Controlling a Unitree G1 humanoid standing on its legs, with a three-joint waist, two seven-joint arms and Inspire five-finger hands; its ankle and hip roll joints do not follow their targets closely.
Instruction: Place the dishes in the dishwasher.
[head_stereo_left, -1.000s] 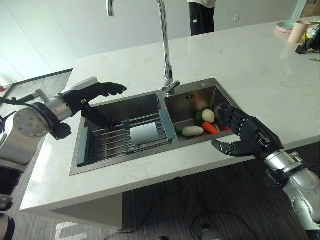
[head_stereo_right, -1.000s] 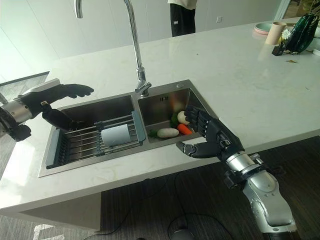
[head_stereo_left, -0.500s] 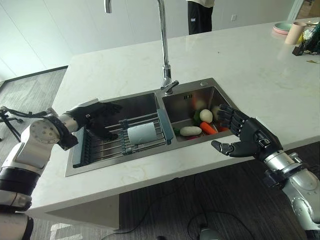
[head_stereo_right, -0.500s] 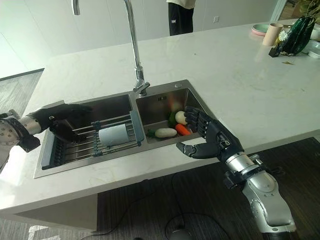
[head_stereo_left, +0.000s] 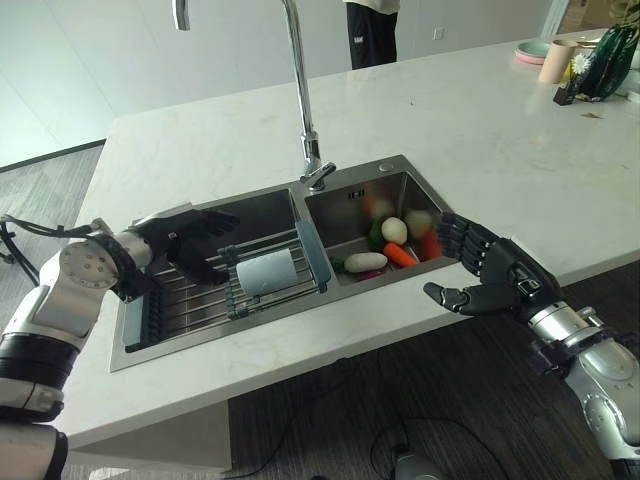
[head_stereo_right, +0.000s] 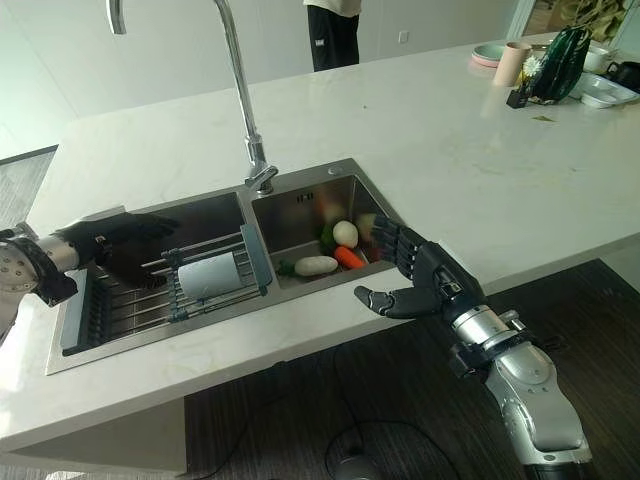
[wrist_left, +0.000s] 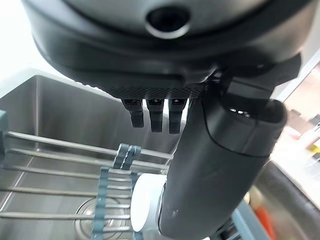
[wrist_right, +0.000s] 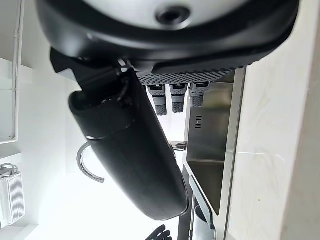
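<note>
A white cup (head_stereo_left: 264, 271) lies on its side on a wire rack (head_stereo_left: 195, 290) across the left basin of a steel double sink (head_stereo_left: 265, 330). My left hand (head_stereo_left: 185, 232) hovers open over the rack, just left of the cup and apart from it. In the left wrist view the cup (wrist_left: 145, 200) shows past the thumb (wrist_left: 215, 165). My right hand (head_stereo_left: 490, 277) is open and empty, held in front of the counter's front edge by the right basin, fingers (wrist_right: 172, 97) straight.
The right basin holds vegetables: a white radish (head_stereo_left: 365, 262), a carrot (head_stereo_left: 404, 255) and other pieces. A tall faucet (head_stereo_left: 300, 90) rises behind the divider. A cup and plates (head_stereo_left: 552, 58) stand at the counter's far right. A person (head_stereo_left: 372, 30) stands beyond the counter.
My left hand has come down from the basin's far left corner to just over the rack, nearer the cup. The whole view has shifted left. My right hand has kept its place.
</note>
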